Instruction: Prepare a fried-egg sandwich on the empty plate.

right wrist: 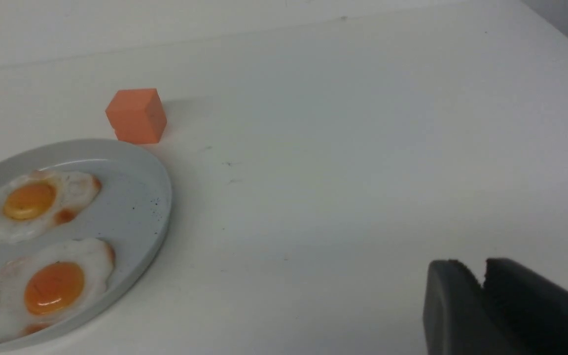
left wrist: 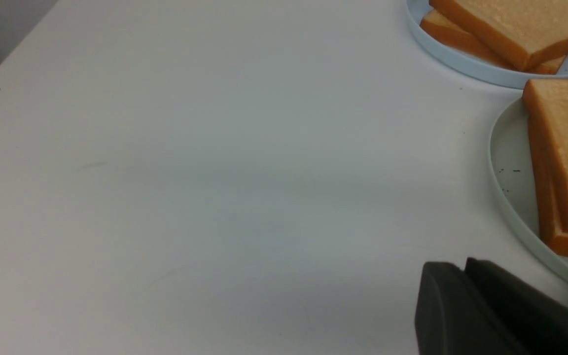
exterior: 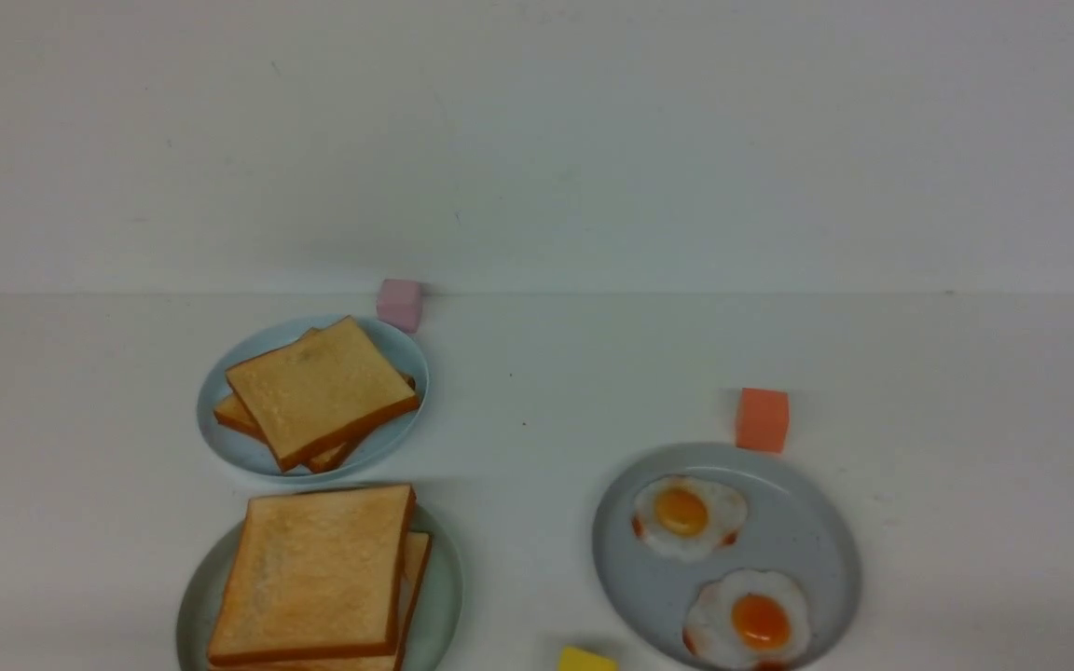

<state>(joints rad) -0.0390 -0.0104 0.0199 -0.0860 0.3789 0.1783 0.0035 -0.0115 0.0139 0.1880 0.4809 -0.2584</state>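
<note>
we see the fried-egg sandwich (exterior: 313, 578) already stacked on the mint-green plate (exterior: 442, 596) at the near left of the counter (exterior: 537, 391), two toast slices flat with the lower one poking out to the right; the egg between them is hidden, so we cannot confirm it is there. both arms are out of the front view. in the wrist views the left end effector (left wrist: 464, 268) shows dark fingers pressed together and the right end effector (right wrist: 483, 268) dark fingers slightly apart, both holding nothing, hovering over bare counter. the risk we judge from here is a careless sweep: the top slice sits skewed and could slide off if the left arm brushes it, and the plate lies close to the near counter edge. the pale-blue plate (exterior: 229, 447) of spare toast (exterior: 318, 391) is just behind it, nearly touching. on the right, the grey speckled plate (exterior: 817, 550) carries two fried eggs (exterior: 686, 517), with an orange cube (exterior: 762, 419) just behind it and a yellow cube (exterior: 585, 660) near its front left; a pink cube (exterior: 399, 303) stands by the wall. open room lies in the middle and at both far sides.
</note>
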